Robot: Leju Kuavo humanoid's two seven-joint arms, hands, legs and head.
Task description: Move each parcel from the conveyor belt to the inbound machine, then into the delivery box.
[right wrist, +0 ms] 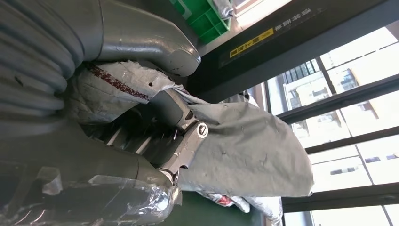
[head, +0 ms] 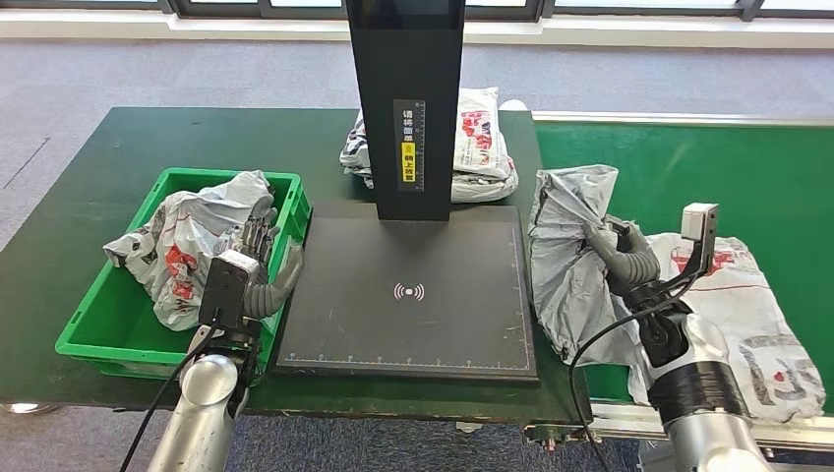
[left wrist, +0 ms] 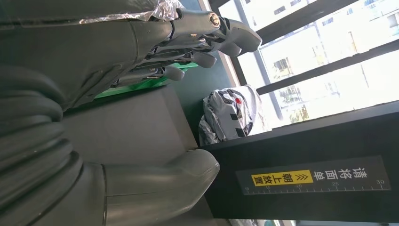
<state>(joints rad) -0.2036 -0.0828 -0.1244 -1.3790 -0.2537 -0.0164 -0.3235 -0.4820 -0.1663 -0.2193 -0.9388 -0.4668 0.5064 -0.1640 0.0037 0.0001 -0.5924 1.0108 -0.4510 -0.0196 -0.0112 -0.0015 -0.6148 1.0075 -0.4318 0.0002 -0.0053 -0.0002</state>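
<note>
Parcels were spread across three places: one crumpled grey plastic mailer bag (head: 575,265) hung in the right hand (head: 622,258) at the near end of the green conveyor belt (head: 688,167), just beside the flat black inbound scanning machine (head: 413,295); a second grey printed mailer (head: 187,246) lay in the green plastic delivery box (head: 108,324) on the dark green desk (head: 89,197); a third white printed mailer (head: 747,324) lay flat on the belt under the right forearm. More bagged parcels (head: 482,147) sat behind the machine's black upright post (head: 408,98)

The right hand's fingers (right wrist: 183,136) were clenched on a fold of the grey mailer, with the thumb pressed over the top, and most of the bag drooped below the grip. The left hand (head: 258,258) hovered over the box's near corner, beside the parcel there; its fingers (left wrist: 207,33) were spread apart and grasped nothing

Judging by this, the step in hand was carrying the lifted parcel from belt to machine. The next move called for swinging it leftward over the black plate, setting it down flat near the scan symbol, and releasing it cleanly without the slack plastic snagging on the plate's edge
</note>
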